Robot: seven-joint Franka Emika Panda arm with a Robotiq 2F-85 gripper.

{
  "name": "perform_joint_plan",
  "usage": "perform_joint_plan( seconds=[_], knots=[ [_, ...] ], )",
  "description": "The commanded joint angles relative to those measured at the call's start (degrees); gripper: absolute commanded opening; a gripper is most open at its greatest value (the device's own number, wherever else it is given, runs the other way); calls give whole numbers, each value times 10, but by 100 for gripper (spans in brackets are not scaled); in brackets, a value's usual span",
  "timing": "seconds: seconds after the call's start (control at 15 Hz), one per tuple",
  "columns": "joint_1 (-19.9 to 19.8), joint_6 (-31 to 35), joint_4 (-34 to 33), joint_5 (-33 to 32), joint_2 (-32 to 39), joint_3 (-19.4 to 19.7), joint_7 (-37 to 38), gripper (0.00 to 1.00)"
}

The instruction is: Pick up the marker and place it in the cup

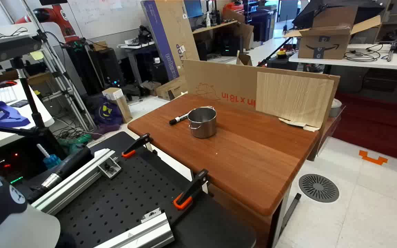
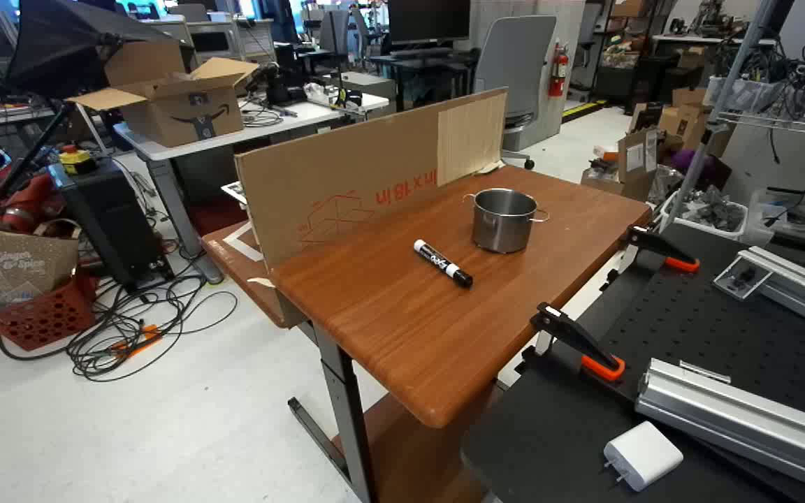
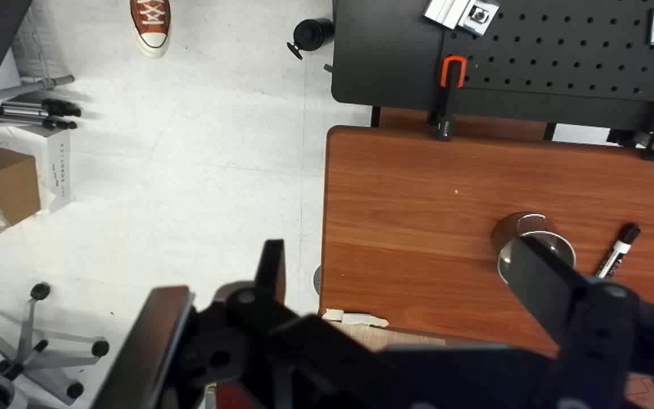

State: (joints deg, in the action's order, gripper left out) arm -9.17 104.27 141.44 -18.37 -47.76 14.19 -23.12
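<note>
The marker (image 1: 179, 119) lies flat on the wooden table (image 1: 250, 168), beside the cup and apart from it; it also shows in an exterior view (image 2: 443, 263). It has a black cap, black-and-white label and pale end. The grey metal cup (image 1: 202, 123) stands upright with wire handles, also in an exterior view (image 2: 503, 222). In the wrist view my gripper (image 3: 399, 243) is open and empty, high above the table. Its right finger covers part of the cup (image 3: 510, 230); the marker (image 3: 616, 253) lies right of that finger. The gripper is out of both exterior views.
A cardboard panel (image 1: 224, 81) stands upright along the table's far edge. Black clamps with orange ends (image 2: 577, 339) grip the edge of a black perforated board (image 1: 129, 203) with metal rails. A white plug (image 2: 643, 455) lies on that board.
</note>
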Motion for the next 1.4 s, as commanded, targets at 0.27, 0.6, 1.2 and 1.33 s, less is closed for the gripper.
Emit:
perform_joint_plan(
  seconds=[0.27,0.6,1.2,1.33],
  knots=[
    [8,-3,-4,-4,-1,5,5,100],
    [8,-3,-4,-4,-1,5,5,100],
    [14,5,0,4,0,3,12,100],
    [23,10,2,15,3,0,21,100]
  ],
)
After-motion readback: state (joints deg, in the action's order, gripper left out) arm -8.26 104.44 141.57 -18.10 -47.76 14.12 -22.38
